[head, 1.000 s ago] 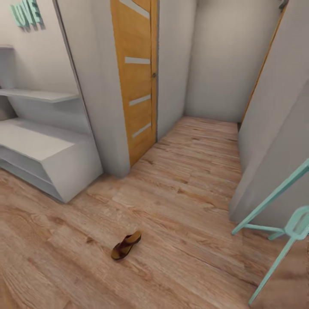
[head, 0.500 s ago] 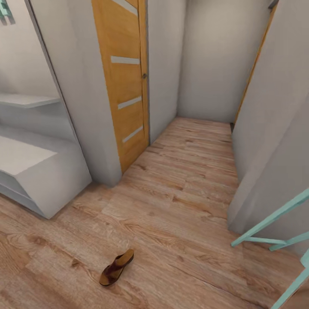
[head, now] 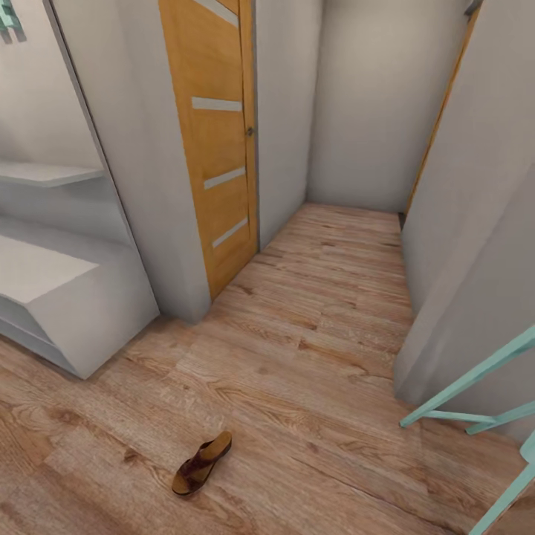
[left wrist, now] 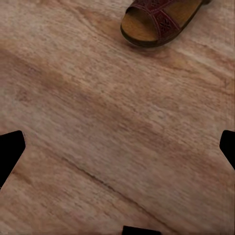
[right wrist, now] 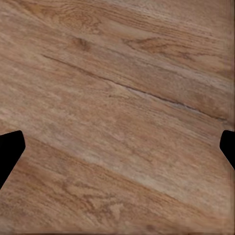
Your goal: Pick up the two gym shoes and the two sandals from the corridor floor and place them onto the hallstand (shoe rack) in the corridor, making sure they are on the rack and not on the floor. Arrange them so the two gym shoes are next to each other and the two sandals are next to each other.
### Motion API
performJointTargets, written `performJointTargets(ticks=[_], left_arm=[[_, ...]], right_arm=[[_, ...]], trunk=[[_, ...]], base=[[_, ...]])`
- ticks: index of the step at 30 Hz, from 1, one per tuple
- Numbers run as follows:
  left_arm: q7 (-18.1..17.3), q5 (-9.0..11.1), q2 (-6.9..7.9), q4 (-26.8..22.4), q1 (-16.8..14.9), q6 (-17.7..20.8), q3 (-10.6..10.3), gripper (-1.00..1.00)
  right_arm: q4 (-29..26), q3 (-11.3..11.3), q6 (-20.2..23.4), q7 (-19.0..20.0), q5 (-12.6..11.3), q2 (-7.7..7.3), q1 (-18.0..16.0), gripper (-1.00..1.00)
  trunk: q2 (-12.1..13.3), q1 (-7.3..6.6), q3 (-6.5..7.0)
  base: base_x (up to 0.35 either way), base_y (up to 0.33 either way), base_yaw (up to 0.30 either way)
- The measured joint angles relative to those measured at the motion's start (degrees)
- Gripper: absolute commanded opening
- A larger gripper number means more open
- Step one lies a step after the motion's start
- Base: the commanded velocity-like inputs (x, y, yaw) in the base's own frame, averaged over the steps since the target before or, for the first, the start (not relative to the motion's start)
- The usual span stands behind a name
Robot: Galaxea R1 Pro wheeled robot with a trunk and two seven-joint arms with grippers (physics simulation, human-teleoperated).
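we see one sandal [head: 201, 465] on corridor floor [head: 319, 357], near-left | hallstand [head: 67, 297] far-left, no shoes visible on it | left gripper [left wrist: 117, 147] and right gripper [right wrist: 117, 147] spread wide, empty, presumably ready for pickup

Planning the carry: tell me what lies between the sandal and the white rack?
Bare wood floor between sandal and rack, seen in the head view.
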Motion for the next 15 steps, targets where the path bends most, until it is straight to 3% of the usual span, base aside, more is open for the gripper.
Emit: performJointTargets(ticks=[9,15], left_arm=[[0.04,0.81,0.07,0.11,2.40,-1.67,0.24,1.00],[0.03,0.91,0.10,-0.08,2.45,-1.72,0.14,1.00]], right_arm=[[2.90,-0.14,-1.94,-0.93,-0.41,-0.17,0.20,1.00],[4.85,-0.13,-1.98,-1.02,-0.42,-0.17,0.19,1.00]], trunk=[[0.00,0.00,0.00],[0.00,0.00,0.00]], base=[[0.000,0.000,0.014],[0.000,0.000,0.150]])
